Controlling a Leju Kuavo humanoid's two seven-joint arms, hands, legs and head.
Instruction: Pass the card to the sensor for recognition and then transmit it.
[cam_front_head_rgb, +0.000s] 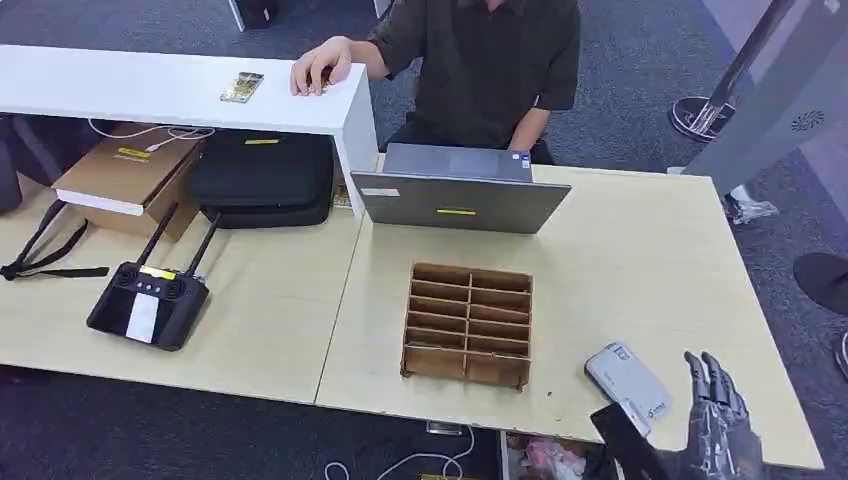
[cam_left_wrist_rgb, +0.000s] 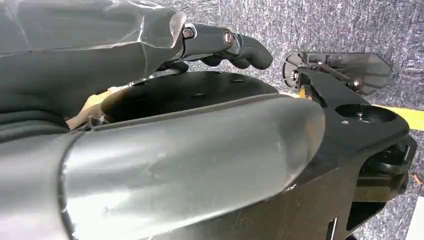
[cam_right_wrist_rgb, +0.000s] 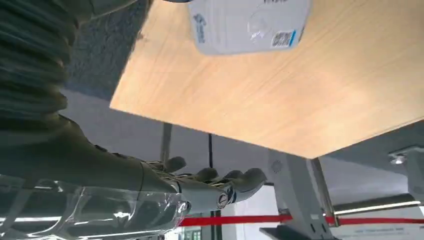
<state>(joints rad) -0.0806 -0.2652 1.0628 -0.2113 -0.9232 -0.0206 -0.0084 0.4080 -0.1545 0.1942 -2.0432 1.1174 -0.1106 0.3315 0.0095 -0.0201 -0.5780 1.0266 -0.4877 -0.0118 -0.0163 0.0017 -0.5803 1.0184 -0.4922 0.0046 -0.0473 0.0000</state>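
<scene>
Two columns of slots in the wooden organizer (cam_front_head_rgb: 467, 324) on the table (cam_front_head_rgb: 640, 260); contents not discernible. Right hand (cam_front_head_rgb: 716, 412) (fingers straight, apart) holds nothing near the white sensor (cam_front_head_rgb: 627, 380). Left hand (cam_left_wrist_rgb: 150, 55): holds nothing.

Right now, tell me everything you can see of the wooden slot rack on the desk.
The wooden slot rack looks like thin brown laser-cut board, lying flat on the light wood table. Thin dividers split it into two columns of narrow slots, all seemingly empty. It sits in front of the grey laptop and left of the white card reader, apart from both. No hand touches it; the right hand is off toward the table's near right edge.
</scene>
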